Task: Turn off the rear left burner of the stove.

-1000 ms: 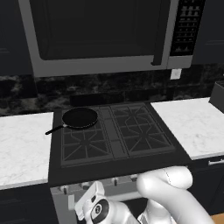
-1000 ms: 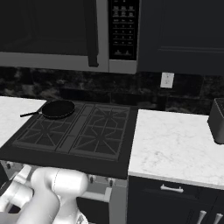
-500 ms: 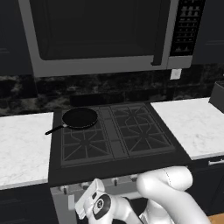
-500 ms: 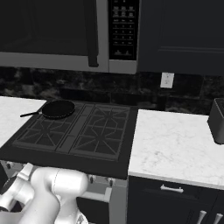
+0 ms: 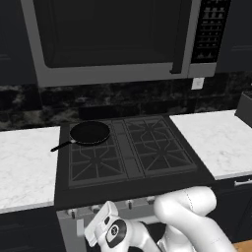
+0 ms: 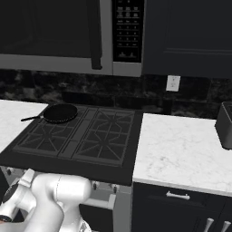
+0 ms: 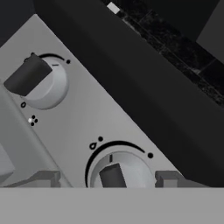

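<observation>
The stove (image 5: 126,158) is a black gas range with a silver front panel (image 7: 83,118). Its rear left burner (image 5: 114,132) lies mostly under a black frying pan (image 5: 89,132). My hand sits low in front of the stove's left knobs. In the hand view my gripper (image 7: 107,178) is open, one fingertip on each side of a round knob with a dark bar handle (image 7: 113,175). The fingertips (image 7: 43,177) do not touch the handle. A second knob (image 7: 35,78) sits up and to the left of it.
White marble counters (image 5: 24,167) (image 6: 181,149) flank the stove. A grey microwave (image 5: 113,39) hangs above it. A dark box (image 6: 225,124) stands at the far right of the counter. Dark drawers (image 6: 176,199) are below.
My hand has shifted very slightly in front of the knob panel. The pan and the stove are unmoved.
</observation>
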Robot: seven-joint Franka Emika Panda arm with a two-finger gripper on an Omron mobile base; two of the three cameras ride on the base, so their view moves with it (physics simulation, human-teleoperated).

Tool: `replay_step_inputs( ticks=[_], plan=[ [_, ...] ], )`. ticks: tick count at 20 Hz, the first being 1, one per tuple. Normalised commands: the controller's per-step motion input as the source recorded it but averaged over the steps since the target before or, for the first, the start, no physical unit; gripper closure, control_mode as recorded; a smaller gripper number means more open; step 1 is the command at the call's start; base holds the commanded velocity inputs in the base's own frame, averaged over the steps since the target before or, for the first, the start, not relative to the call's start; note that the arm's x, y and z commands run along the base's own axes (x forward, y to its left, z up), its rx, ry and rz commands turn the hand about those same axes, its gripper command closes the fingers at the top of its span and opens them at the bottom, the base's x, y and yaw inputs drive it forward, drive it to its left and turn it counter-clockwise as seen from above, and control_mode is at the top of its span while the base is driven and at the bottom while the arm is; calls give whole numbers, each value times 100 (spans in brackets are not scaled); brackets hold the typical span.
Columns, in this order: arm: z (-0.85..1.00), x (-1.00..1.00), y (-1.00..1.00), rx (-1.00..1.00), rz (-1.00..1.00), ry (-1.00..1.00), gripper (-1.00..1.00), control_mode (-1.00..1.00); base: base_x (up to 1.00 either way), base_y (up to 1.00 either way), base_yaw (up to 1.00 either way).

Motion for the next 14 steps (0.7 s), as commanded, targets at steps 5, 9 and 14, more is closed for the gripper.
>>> replay_step_inputs(
  ticks=[5, 9, 14],
  plan=[
    [0, 35, 0, 0, 0, 0, 100, -100, 0, 0, 0],
    [0, 30, 0, 9, 0, 1, 100, -100, 0, 0, 0],
    [3, 23, -1, 21, 0, 4, 100, -100, 0, 0, 0]
  ],
)
